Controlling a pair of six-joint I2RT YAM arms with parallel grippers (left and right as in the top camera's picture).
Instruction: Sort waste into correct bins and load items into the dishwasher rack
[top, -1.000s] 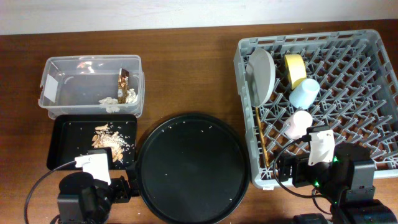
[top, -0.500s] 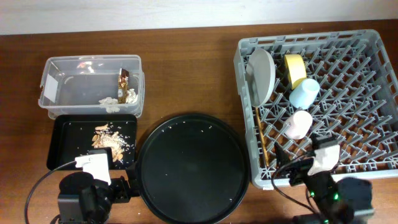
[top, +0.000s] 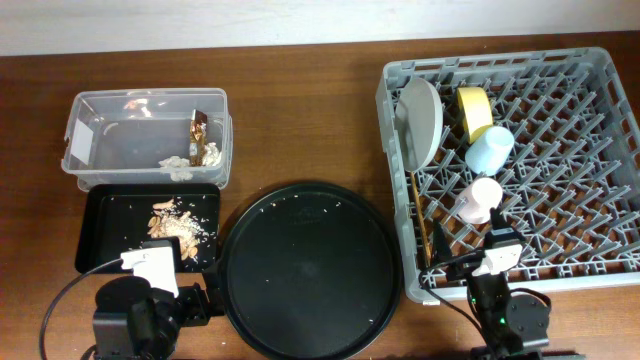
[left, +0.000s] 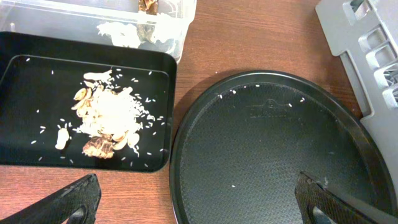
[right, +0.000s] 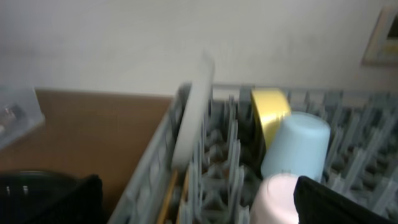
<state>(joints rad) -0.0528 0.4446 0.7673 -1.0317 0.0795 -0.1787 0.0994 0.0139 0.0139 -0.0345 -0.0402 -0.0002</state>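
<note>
Both pairs of fingers are standing wide open and holding nothing: the left fingers beside the round black tray, the right fingers at the near edge of the grey rack. The plate, yellow bowl, blue cup and pink cup are sitting inside that rack.

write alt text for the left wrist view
A shallow black tray holding rice and brownish food scraps sits left of a round black tray on a wooden table. A clear tub lies behind it; the open left gripper frames the bottom corners.
</note>
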